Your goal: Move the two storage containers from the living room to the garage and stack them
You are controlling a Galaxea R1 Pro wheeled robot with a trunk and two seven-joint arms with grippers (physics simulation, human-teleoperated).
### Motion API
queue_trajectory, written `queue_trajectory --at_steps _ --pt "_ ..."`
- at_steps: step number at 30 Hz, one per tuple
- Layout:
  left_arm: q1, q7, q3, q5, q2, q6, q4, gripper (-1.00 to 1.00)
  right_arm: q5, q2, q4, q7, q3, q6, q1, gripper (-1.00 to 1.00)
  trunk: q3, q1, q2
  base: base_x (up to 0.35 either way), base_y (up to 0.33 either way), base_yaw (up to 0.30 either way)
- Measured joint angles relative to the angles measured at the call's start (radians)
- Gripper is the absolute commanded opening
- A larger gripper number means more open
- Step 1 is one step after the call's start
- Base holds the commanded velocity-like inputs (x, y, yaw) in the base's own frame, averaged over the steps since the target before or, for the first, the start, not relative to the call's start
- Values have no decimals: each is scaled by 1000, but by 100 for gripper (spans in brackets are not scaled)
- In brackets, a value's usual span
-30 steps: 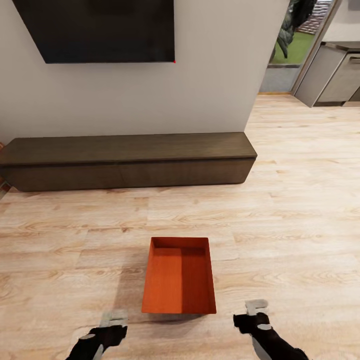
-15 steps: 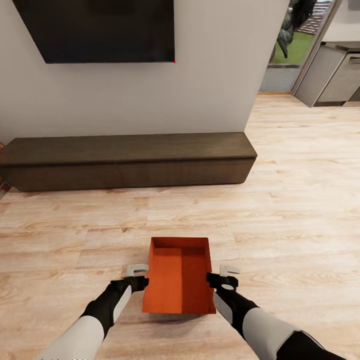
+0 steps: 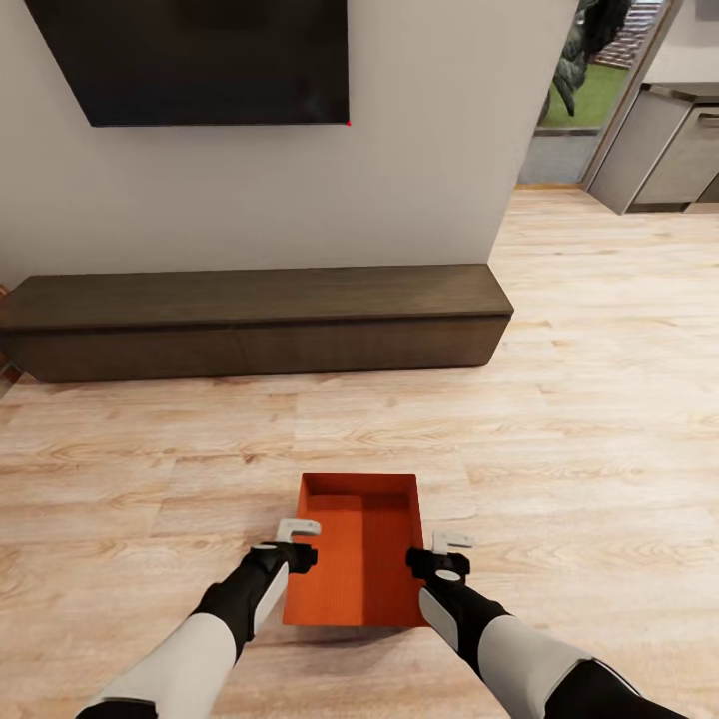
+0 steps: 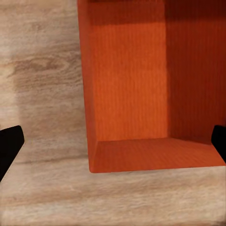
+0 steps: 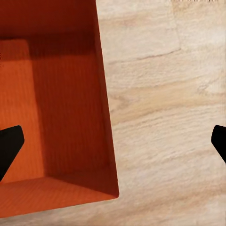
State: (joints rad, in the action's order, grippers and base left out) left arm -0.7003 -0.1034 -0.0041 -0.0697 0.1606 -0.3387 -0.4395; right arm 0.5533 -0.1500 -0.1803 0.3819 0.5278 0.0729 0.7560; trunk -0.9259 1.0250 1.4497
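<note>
Living room: light wood-plank floor (image 3: 599,419), pale wall with black wall-mounted TV (image 3: 200,60), low dark wood console (image 3: 255,320) along wall base. One orange-red storage container (image 3: 359,549) sits on planks in front of console, lidless. Left gripper (image 3: 297,544) spread wide, straddling container's left wall. Right gripper (image 3: 444,555) likewise spread wide over right wall. Neither grips anything

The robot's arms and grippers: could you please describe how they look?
Both arms have pale grey-white forearm shells running into black wrist sections. The left gripper and right gripper end in light grey angular fingers, whose tips look black in the wrist views. No cables or markings are visible.
</note>
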Motion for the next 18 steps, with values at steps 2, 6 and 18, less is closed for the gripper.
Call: queue_trajectory --at_steps 2,6,18 --pt "0 -1 2 -1 -2 1 -1 100 -48 0 0 -1 2 -13 1 100 0 0 0 0 0 0" --pt "-2 -1 9 -1 -27 4 2 100 -128 1 -8 -5 1 -89 1 100 0 0 0 0 0 0" --pt "-2 11 11 22 -67 0 -5 100 -135 -2 -10 -10 -6 -89 1 100 0 0 0 0 0 0"
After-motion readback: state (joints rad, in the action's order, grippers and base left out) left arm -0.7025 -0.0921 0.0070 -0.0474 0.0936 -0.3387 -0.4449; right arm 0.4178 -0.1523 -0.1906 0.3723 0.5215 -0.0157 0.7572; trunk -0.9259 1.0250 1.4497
